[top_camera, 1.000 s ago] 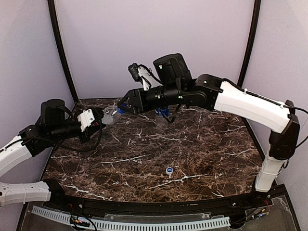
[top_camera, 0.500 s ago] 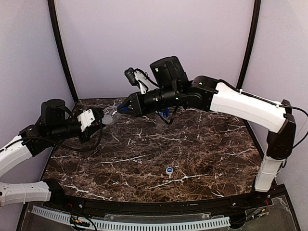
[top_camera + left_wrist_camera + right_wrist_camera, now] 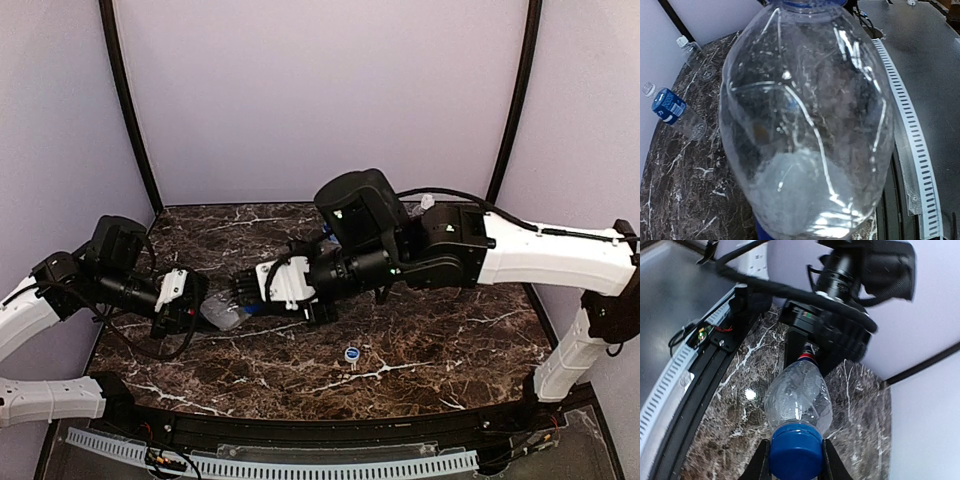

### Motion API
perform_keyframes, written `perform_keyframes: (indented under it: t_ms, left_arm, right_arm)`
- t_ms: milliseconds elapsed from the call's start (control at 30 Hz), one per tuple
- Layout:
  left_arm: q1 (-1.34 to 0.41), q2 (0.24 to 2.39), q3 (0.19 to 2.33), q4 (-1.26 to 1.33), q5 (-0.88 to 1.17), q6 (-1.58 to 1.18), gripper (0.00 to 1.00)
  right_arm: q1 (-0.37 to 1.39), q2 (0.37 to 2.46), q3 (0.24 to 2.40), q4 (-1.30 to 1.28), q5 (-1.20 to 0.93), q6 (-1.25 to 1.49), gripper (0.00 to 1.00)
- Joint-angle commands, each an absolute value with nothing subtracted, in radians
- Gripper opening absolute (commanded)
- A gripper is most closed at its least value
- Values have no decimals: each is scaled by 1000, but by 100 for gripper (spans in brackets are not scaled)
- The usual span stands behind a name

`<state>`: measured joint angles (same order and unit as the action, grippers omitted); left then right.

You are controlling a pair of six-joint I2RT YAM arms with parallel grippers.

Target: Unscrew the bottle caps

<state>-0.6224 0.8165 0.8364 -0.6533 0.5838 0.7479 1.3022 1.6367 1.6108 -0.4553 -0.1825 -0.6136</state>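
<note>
A clear bottle (image 3: 222,312) hangs lying on its side above the left middle of the marble table, between my two arms. My left gripper (image 3: 185,300) is shut on its base end (image 3: 807,354). In the left wrist view the bottle (image 3: 805,115) fills the frame and hides the fingers. My right gripper (image 3: 795,460) is shut on its blue cap (image 3: 795,456), one finger on each side. A loose blue cap (image 3: 352,353) lies on the table near the front middle. Two more bottles lie at the table's back edge, one blue-labelled (image 3: 672,111) and one plain (image 3: 692,57).
A white perforated strip (image 3: 300,465) runs along the near edge of the table, over a black rail. The right arm (image 3: 520,245) stretches across the middle of the table from the right. Lilac walls (image 3: 320,90) close in the back and both sides.
Both arms have come forward from the back left towards the table's middle. The right gripper has rolled over, and its jaws have shut on the blue cap of the bottle in my left gripper.
</note>
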Motion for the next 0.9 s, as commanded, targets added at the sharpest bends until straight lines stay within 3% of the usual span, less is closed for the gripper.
perform_keyframes:
  t_ms: [0, 100, 200, 300, 367, 433, 467, 500, 733, 867]
  left_arm:
    - [-614, 826, 864, -723, 643, 823, 21]
    - [-614, 830, 868, -726, 640, 838, 21]
    - [-613, 829, 866, -726, 640, 840, 20]
    - [-614, 820, 858, -719, 640, 835, 20]
    - [-614, 815, 854, -718, 641, 831, 20]
    - [-614, 811, 851, -717, 637, 828, 20]
    - [-614, 811, 851, -716, 635, 827, 20]
    - [-614, 808, 849, -709, 628, 822, 20]
    - [-613, 799, 819, -583, 551, 745, 20]
    - [-613, 794, 801, -488, 484, 700, 20]
  right_arm:
    - [1406, 1639, 1552, -488, -166, -1183, 0]
    - [1421, 1669, 1570, -476, 28, -1339, 0]
    - [1425, 1650, 1491, -310, 164, -1437, 8]
    - [1424, 1619, 1441, -198, 166, -1426, 33]
    - [1423, 1606, 1439, -181, 163, -1383, 57]
    - [1424, 1590, 1426, -149, 177, -1339, 72]
    - [1424, 1580, 1412, -120, 189, -1319, 93]
    - [1425, 1565, 1400, -96, 193, -1298, 98]
    - [1425, 1503, 1380, -74, 191, -1030, 99]
    - [1412, 1467, 1401, -92, 51, -762, 98]
